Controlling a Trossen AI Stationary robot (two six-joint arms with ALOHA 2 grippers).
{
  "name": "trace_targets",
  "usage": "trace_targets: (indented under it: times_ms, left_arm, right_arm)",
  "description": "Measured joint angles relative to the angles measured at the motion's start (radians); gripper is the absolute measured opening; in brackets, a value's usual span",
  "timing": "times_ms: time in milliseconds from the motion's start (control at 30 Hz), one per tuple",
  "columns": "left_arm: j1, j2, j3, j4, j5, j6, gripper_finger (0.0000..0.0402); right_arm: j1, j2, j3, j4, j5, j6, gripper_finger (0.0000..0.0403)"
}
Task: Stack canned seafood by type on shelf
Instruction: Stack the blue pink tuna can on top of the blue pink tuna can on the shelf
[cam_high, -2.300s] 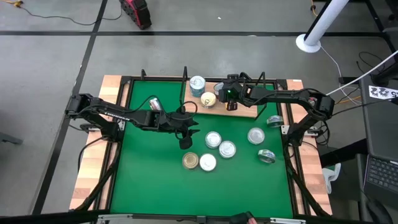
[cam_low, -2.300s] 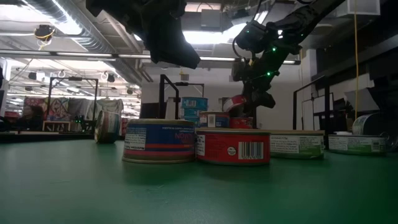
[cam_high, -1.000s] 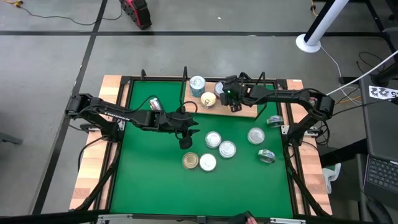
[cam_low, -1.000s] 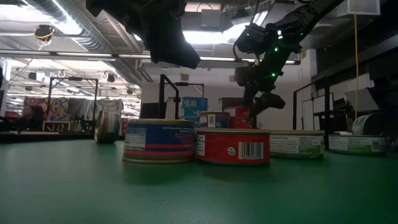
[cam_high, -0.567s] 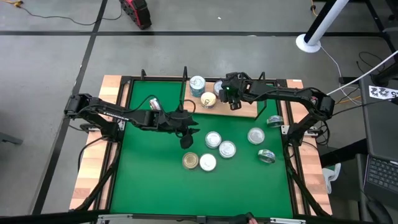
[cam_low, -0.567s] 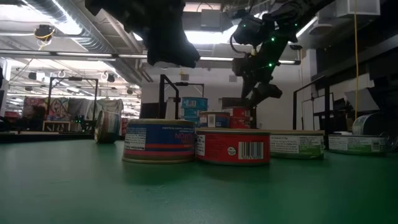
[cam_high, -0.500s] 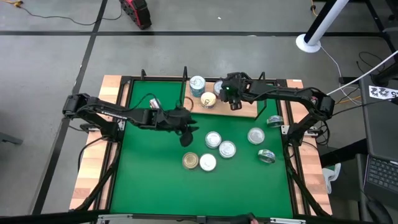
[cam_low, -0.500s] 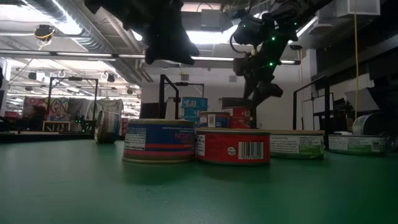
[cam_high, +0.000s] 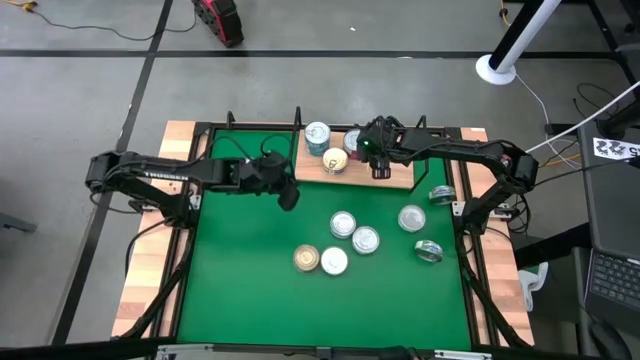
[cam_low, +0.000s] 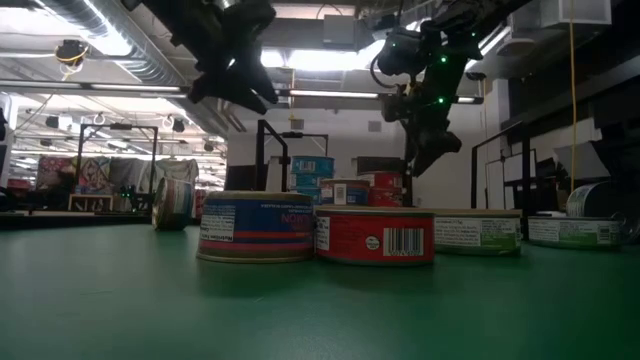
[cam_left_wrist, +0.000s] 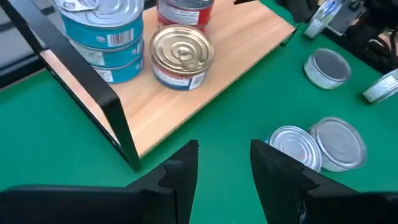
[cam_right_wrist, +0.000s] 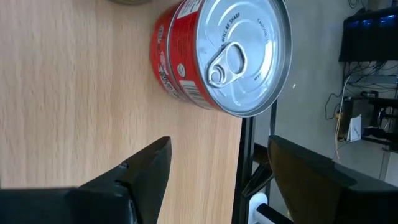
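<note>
Centrally, the green-matted table (cam_high: 250, 270) carries the light-wood, black-railed shelf (cam_high: 395, 178) at its far edge. Above the shelf, the right tool (cam_high: 381, 170) hangs released, empty, beside a red-labelled round tin (cam_right_wrist: 217, 56). Just left of the shelf, the left tool (cam_high: 288, 195) hovers parted, empty.

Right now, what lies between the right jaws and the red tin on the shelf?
Only bare light-wood shelf, per the right wrist view; the open right gripper is clear of the red tin.
</note>
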Motion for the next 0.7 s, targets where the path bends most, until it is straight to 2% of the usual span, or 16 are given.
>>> trace_targets:
  times_ms: [333, 467, 700]
  left_arm:
    - [0.113, 0.0, 0.0, -0.148, 0.012, -0.094, 0.0142]
    - [0.168, 0.0, 0.0, -0.203, 0.051, -0.113, 0.0142]
    - [0.222, 0.0, 0.0, -0.202, 0.052, -0.029, 0.0142]
  right_arm:
    - [0.0, 0.0, 0.0, 0.0, 0.0, 0.003, 0.0266]
    - [0.0, 0.0, 0.0, 0.001, -0.001, 0.003, 0.0266]
    - [0.0, 0.0, 0.0, 0.003, -0.001, 0.003, 0.0266]
